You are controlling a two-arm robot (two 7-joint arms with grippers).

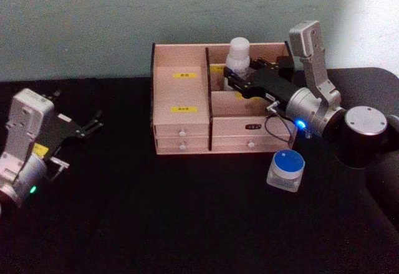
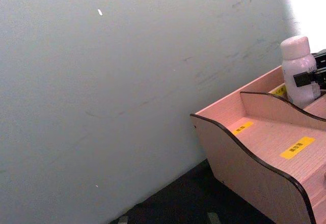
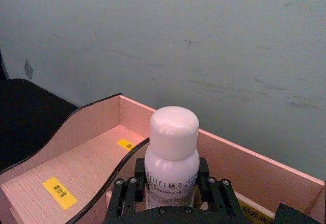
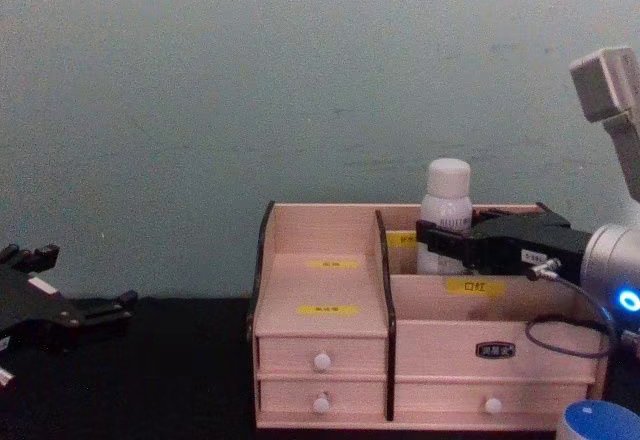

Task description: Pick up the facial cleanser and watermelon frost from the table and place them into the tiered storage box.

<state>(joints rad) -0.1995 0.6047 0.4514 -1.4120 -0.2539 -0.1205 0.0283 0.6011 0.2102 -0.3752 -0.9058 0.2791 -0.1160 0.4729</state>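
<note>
The facial cleanser [image 1: 239, 53], a white bottle with a rounded cap, stands upright in the back right compartment of the pinkish tiered storage box [image 1: 181, 90]. My right gripper [image 1: 239, 75] reaches in from the right and is opening around the bottle's lower body; in the right wrist view its fingers [image 3: 127, 193] flank the bottle [image 3: 173, 147]. A small clear jar with a blue lid [image 1: 287, 169], apparently the watermelon frost, sits on the table in front of the box's right end. My left gripper [image 1: 80, 111] rests open at the far left, holding nothing.
The box [image 4: 320, 290] has stepped left compartments with yellow labels and white-knobbed drawers [image 4: 322, 361] below. A black cloth covers the table [image 1: 187, 224]. A pale wall stands close behind the box [image 2: 244, 158].
</note>
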